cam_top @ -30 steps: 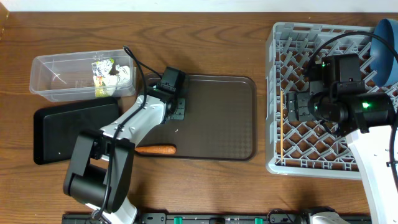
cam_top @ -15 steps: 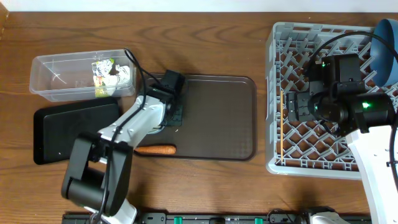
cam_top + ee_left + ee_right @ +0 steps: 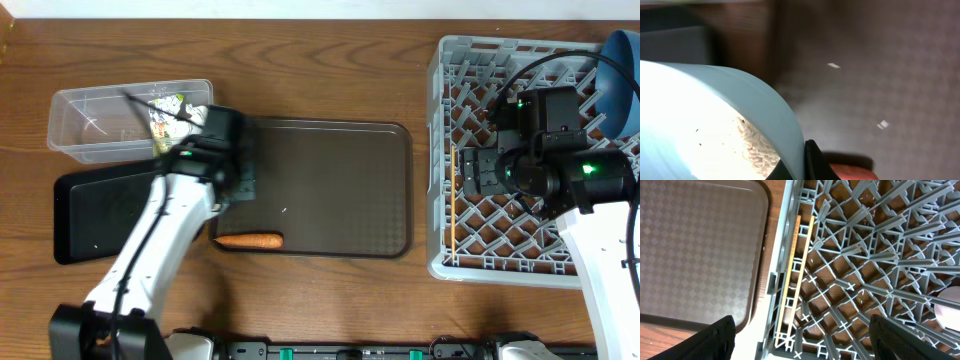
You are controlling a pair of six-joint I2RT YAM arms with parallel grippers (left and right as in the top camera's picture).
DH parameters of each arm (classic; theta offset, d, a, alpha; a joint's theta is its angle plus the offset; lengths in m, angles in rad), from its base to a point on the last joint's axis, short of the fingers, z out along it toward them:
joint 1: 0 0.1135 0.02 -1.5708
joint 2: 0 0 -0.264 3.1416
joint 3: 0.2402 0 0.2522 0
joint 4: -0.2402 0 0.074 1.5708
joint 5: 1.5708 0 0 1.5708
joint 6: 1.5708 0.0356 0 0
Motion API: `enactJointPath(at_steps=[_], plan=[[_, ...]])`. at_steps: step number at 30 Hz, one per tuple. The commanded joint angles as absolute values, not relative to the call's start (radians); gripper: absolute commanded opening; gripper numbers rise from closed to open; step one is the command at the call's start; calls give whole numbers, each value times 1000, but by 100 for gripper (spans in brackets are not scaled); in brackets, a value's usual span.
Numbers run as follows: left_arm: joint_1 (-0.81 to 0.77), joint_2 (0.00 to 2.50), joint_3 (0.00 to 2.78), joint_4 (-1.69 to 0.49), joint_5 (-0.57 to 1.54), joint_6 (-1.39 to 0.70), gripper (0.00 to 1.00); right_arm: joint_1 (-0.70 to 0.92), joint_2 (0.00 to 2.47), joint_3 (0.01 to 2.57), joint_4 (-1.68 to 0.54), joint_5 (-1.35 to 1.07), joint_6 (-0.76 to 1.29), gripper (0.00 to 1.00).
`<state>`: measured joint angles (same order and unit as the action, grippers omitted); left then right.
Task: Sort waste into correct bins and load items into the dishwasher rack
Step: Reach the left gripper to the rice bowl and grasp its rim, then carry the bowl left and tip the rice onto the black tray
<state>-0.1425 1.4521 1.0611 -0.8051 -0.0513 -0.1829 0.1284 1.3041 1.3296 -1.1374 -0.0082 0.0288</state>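
Note:
My left gripper (image 3: 807, 167) is shut on the rim of a pale blue bowl (image 3: 715, 100) that has white rice (image 3: 757, 147) stuck inside. In the overhead view it (image 3: 235, 165) hovers over the left edge of the brown serving tray, beside the clear tub (image 3: 100, 125) and the black tray (image 3: 100, 215). The bowl is hidden there. An orange carrot stick (image 3: 250, 240) lies at the tray's front left. My right gripper (image 3: 812, 330) is open and empty above the grey rack (image 3: 445, 140). The chopsticks (image 3: 797, 275) lie along the rack's left wall.
The clear tub holds a printed wrapper and white paper wads (image 3: 175, 115). The brown serving tray (image 3: 340, 190) carries a few loose rice grains (image 3: 833, 65). A dark blue plate (image 3: 625, 70) stands in the rack's back right corner.
My left arm has swung left with the bowl, from the tray's back left area to its left edge by the tub and black tray. The right arm has not moved.

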Motion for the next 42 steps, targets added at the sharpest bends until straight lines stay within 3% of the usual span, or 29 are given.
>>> enactJointPath(at_steps=[1,17,28,36,42], plan=[[-35,1429,1085,-798,-25,-187,6,123,1307,1332,-1139,-15,10,84],[519,1539,1084,-655,758,-127,6,123,1307,1332,-1145,-15,9,84],[738,1719,1084,-641,1310,-29,6,123,1307,1332,-1150,-1,9,84],[834,1765,1084,-641,1534,7,6,123,1307,1332,-1165,1,9,82],[881,1767,1084,-646,1573,-12,6,123,1307,1332,-1169,4,2,83]])
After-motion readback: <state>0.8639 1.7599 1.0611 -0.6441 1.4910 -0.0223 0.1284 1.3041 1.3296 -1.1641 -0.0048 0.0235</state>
